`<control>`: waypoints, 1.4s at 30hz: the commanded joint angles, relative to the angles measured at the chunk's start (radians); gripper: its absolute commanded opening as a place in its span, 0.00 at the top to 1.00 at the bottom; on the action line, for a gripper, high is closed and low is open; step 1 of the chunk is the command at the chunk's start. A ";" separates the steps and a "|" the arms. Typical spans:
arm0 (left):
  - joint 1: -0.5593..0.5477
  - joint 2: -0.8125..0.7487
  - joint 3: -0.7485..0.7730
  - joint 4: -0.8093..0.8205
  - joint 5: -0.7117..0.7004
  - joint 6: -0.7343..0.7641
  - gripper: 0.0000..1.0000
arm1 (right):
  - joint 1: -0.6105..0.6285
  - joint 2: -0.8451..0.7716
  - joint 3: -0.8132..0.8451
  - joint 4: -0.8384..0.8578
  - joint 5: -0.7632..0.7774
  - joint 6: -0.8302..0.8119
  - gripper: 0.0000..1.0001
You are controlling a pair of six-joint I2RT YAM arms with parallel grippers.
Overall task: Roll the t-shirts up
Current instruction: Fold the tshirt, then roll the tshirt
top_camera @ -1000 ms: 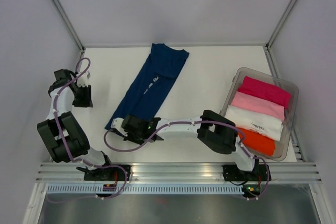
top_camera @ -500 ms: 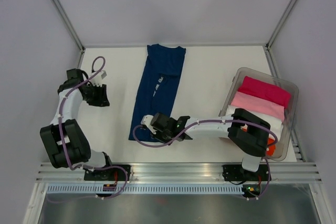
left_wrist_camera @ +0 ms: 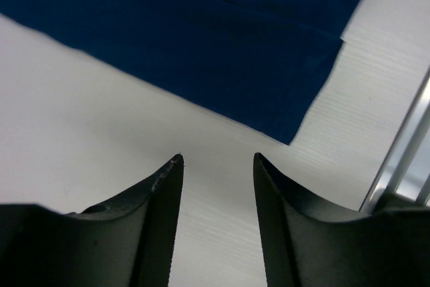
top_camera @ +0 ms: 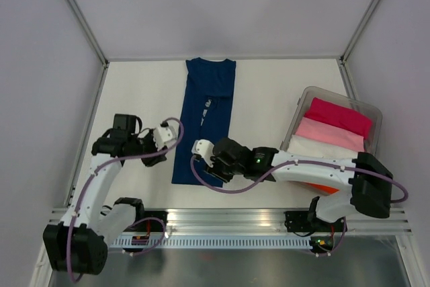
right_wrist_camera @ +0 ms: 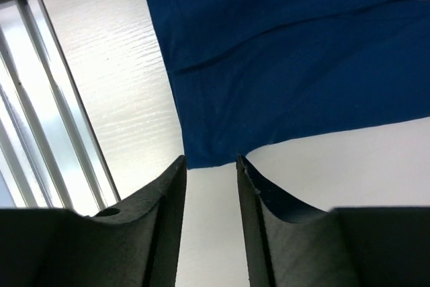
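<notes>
The navy blue t-shirt (top_camera: 203, 113) lies flat as a long, narrow folded strip, running from the table's back towards the near edge, with a small white print in its middle. My left gripper (top_camera: 164, 140) is open and empty just left of its near end; in the left wrist view (left_wrist_camera: 217, 159) the shirt (left_wrist_camera: 201, 31) lies beyond the tips. My right gripper (top_camera: 203, 164) is open at the shirt's near right corner; in the right wrist view (right_wrist_camera: 210, 160) its tips sit right at the hem (right_wrist_camera: 208, 156), with only table between them.
A clear plastic bin (top_camera: 375, 144) at the right holds folded magenta (top_camera: 339, 116), pink (top_camera: 329, 134), white (top_camera: 316, 147) and orange (top_camera: 322, 188) shirts. An aluminium rail (top_camera: 228, 216) runs along the near edge, close behind both grippers. White walls enclose the table.
The navy shirt went from slanted to nearly straight. The right gripper shifted right along its near end. The left gripper swung in from the far left towards the shirt's near left side.
</notes>
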 commanded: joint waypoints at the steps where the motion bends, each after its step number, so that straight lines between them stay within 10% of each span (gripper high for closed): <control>1: -0.068 -0.104 -0.136 -0.038 0.054 0.284 0.48 | -0.003 -0.087 -0.096 0.042 -0.037 -0.081 0.56; 16: -0.402 -0.188 -0.339 0.101 -0.147 0.248 0.38 | 0.003 -0.130 -0.282 0.239 -0.023 -0.268 0.50; 42: -0.451 -0.055 -0.420 0.221 -0.250 0.311 0.52 | 0.071 0.061 -0.265 0.317 -0.058 -0.394 0.54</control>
